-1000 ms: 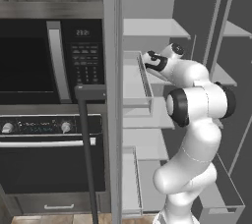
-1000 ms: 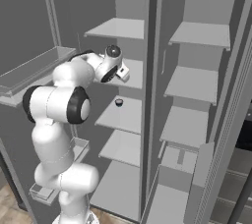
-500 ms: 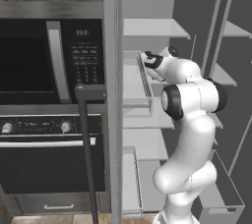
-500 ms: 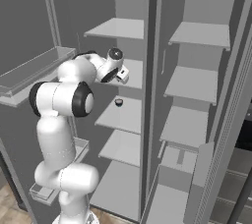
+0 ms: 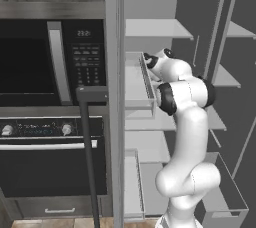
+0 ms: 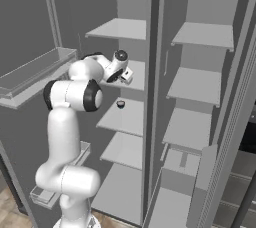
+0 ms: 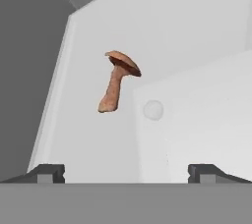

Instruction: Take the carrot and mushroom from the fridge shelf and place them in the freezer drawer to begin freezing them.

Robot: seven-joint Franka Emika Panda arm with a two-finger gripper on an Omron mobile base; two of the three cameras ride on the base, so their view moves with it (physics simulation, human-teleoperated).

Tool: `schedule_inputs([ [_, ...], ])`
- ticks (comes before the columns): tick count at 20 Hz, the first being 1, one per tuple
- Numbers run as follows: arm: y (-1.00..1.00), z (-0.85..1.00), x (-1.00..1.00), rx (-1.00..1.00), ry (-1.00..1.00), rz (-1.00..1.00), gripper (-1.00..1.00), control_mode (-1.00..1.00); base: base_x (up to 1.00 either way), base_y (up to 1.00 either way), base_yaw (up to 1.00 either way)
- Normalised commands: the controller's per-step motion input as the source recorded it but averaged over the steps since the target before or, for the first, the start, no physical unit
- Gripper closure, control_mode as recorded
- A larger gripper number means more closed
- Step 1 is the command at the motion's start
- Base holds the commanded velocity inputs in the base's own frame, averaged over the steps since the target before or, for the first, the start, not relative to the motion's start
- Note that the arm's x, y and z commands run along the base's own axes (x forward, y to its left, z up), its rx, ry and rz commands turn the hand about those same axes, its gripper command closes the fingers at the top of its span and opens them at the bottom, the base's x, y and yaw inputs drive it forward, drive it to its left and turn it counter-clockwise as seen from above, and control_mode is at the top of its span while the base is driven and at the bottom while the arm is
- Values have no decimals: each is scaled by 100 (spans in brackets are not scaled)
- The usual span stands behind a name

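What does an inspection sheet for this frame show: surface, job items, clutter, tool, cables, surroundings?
Surface: pale-grey fridge shelf, flat, no rim.
Job items: brown mushroom ahead of the hand camera; a small dark thing sits on the fridge shelf, too small to identify; carrot nothing seen; freezer drawer pulled out at lower right.
Clutter: nothing seen.
Tool: tool open, empty, short of the mushroom.
Cables: nothing seen.
Surroundings: microwave above oven.
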Motion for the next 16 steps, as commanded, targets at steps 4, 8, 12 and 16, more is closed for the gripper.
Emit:
schedule_inputs([
  [4,0,-17,65,0,5,3,-100,-100,0,0,0],
  [8,0,-20,64,0,2,2,-100,-100,0,0,0],
  [12,0,-23,72,0,4,2,-100,-100,0,0,0],
  [16,22,-56,20,0,7,3,-100,-100,0,0,0],
])
